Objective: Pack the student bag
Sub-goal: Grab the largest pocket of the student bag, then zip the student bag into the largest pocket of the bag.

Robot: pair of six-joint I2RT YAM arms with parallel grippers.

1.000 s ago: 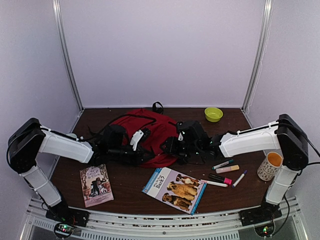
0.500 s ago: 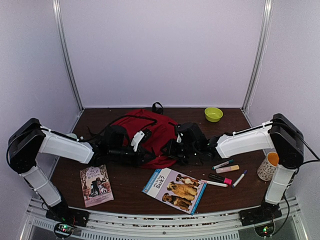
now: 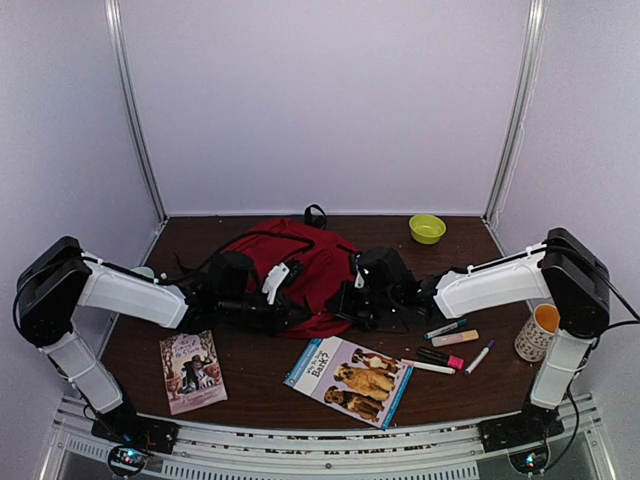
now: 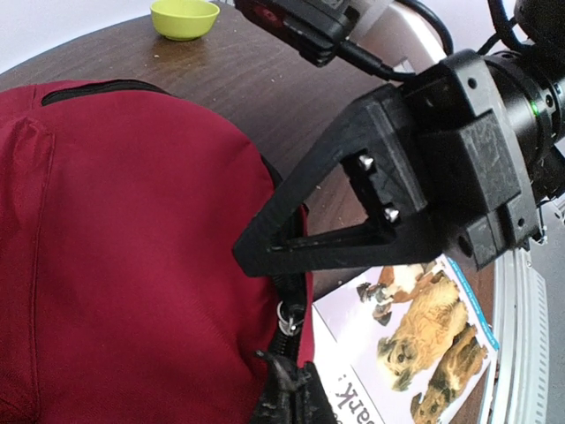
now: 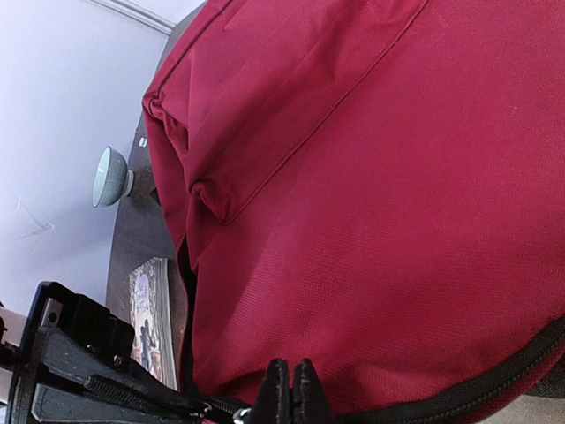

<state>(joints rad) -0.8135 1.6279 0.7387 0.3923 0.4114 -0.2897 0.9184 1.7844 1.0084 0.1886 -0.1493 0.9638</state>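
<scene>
The red bag [image 3: 295, 255] lies in the middle of the table [image 3: 250, 362], the left gripper [image 4: 287, 397] pinched shut on its zipper [image 5: 494, 369] edge, likely to steady it, the right gripper [image 5: 291, 389] now pinched shut on it too, likely to pull it open.

The dark table [image 3: 250, 385] carries the student bag [image 3: 305, 255], two books [image 3: 193, 370], markers [image 3: 447, 345], a green bowl [image 3: 427, 228], a cup [image 3: 541, 332].

The dog book [image 3: 348, 380], lying low and centre on the tabletop in the top view, carries a title ending in "Bark?". The left wrist view catches only "ark" of it [image 4: 415, 340] at the bottom edge. The purple book's [image 3: 192, 370] lettering, lower left, is too small to read.
</scene>
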